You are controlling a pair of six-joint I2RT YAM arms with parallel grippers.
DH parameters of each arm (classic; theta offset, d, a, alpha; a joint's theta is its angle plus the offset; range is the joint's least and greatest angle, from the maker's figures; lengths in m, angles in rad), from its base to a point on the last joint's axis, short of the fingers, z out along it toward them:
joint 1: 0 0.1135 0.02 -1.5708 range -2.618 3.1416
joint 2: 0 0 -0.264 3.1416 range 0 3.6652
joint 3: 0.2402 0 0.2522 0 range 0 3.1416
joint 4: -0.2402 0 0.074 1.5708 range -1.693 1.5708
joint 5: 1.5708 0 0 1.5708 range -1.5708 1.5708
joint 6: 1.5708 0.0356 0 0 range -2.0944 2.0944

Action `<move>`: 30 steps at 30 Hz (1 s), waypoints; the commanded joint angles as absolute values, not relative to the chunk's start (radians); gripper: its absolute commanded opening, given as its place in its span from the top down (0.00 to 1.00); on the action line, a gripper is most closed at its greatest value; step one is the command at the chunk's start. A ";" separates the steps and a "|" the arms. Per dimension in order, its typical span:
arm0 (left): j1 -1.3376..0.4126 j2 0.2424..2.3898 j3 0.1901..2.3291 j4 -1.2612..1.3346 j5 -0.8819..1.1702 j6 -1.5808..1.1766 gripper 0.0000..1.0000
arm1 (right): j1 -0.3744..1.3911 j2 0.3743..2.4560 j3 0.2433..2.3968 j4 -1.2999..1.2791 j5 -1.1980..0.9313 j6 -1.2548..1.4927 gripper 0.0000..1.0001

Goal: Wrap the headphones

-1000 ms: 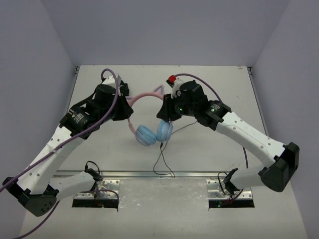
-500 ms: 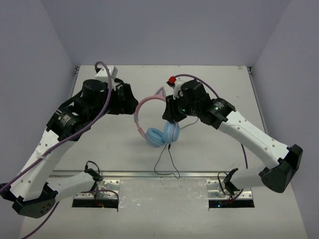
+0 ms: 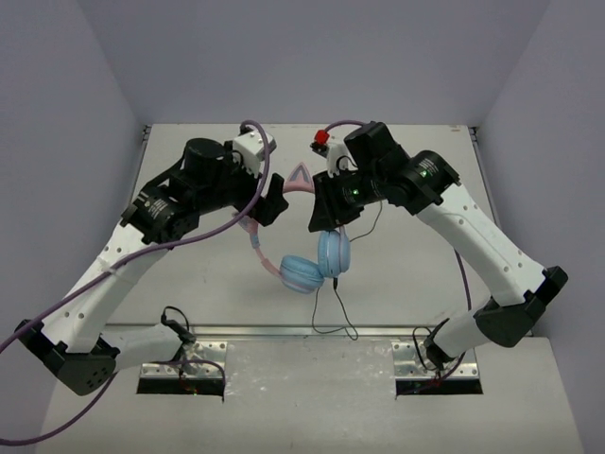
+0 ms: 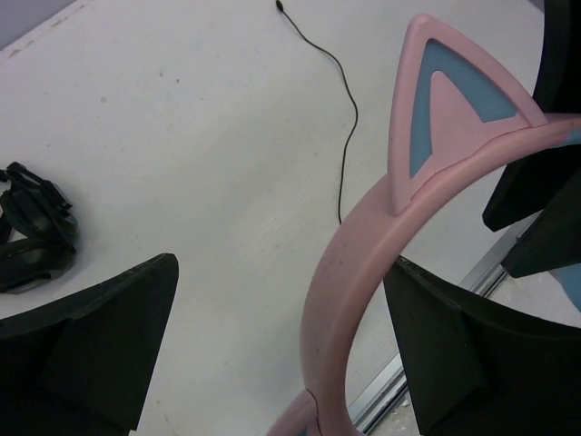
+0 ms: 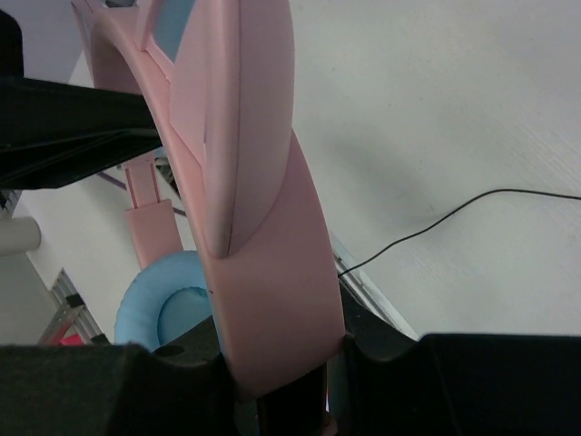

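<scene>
The headphones hang in the air above the table's middle: pink headband [image 3: 257, 244], cat ear [image 3: 301, 177], two light blue earcups [image 3: 302, 274] side by side at the bottom. My right gripper [image 3: 321, 213] is shut on the headband [image 5: 263, 272], an earcup [image 5: 168, 309] showing just behind it. My left gripper [image 3: 269, 203] stands open with the headband [image 4: 349, 282] running between its wide-apart fingers [image 4: 100, 345], close to the right-hand one. The thin black cable [image 3: 333, 307] hangs from the earcups and trails over the table [image 4: 347, 136].
All-black headphones [image 4: 32, 236] lie on the table left of my left gripper, hidden under that arm in the top view. A metal rail [image 3: 284, 331] runs along the table's near edge. Pale walls close in the table [image 3: 425, 170] on three sides.
My left gripper let go of the headband, opened wide, drew back, then came in around the band again. My right arm lifted the headphones and carried them slightly right.
</scene>
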State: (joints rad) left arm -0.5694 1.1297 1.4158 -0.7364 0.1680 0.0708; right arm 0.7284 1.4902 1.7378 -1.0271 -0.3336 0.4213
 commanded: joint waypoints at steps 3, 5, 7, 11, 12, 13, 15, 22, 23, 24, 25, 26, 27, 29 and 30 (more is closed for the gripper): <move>-0.577 1.130 1.416 -0.670 0.222 0.103 0.17 | 0.726 1.470 1.755 -1.040 -0.474 0.414 0.99; -0.577 1.149 1.411 -0.673 0.236 0.097 0.32 | 0.726 1.463 1.744 -1.037 -0.479 0.410 0.99; -0.578 1.158 1.404 -0.673 0.247 0.081 0.50 | 0.727 1.460 1.744 -1.038 -0.483 0.403 0.99; -0.577 1.195 1.410 -0.678 0.287 0.058 0.91 | 0.726 1.468 1.743 -1.035 -0.502 0.396 0.99; -0.577 1.201 1.414 -0.683 0.304 0.055 1.00 | 0.726 1.467 1.730 -1.029 -0.500 0.396 0.99; -0.577 1.206 1.414 -0.684 0.305 0.045 1.00 | 0.726 1.462 1.723 -1.017 -0.486 0.399 0.99; -0.577 1.200 1.408 -0.681 0.264 0.025 1.00 | 0.726 1.454 1.706 -1.003 -0.460 0.405 0.90; -0.577 1.118 1.381 -0.706 -0.017 -0.077 1.00 | 0.652 1.361 1.664 -0.954 -0.334 0.463 0.01; -0.578 1.094 1.362 -0.710 -0.049 -0.078 1.00 | 0.635 1.336 1.667 -0.953 -0.336 0.474 0.01; -0.577 1.082 1.353 -0.724 -0.102 -0.083 1.00 | 0.606 1.324 1.680 -0.951 -0.336 0.476 0.01; -0.577 1.069 1.345 -0.730 -0.130 -0.089 1.00 | 0.592 1.312 1.684 -0.951 -0.334 0.479 0.01; -0.577 1.049 1.338 -0.738 -0.162 -0.095 1.00 | 0.585 1.296 1.686 -0.947 -0.327 0.477 0.01; -0.577 1.043 1.339 -0.756 -0.219 -0.116 1.00 | 0.574 1.266 1.674 -0.936 -0.322 0.471 0.01; -0.577 1.023 1.354 -0.765 -0.267 -0.139 1.00 | 0.572 1.223 1.578 -0.902 -0.346 0.427 0.01; -0.577 1.019 1.364 -0.770 -0.278 -0.168 1.00 | 0.572 1.174 1.528 -0.846 -0.376 0.408 0.01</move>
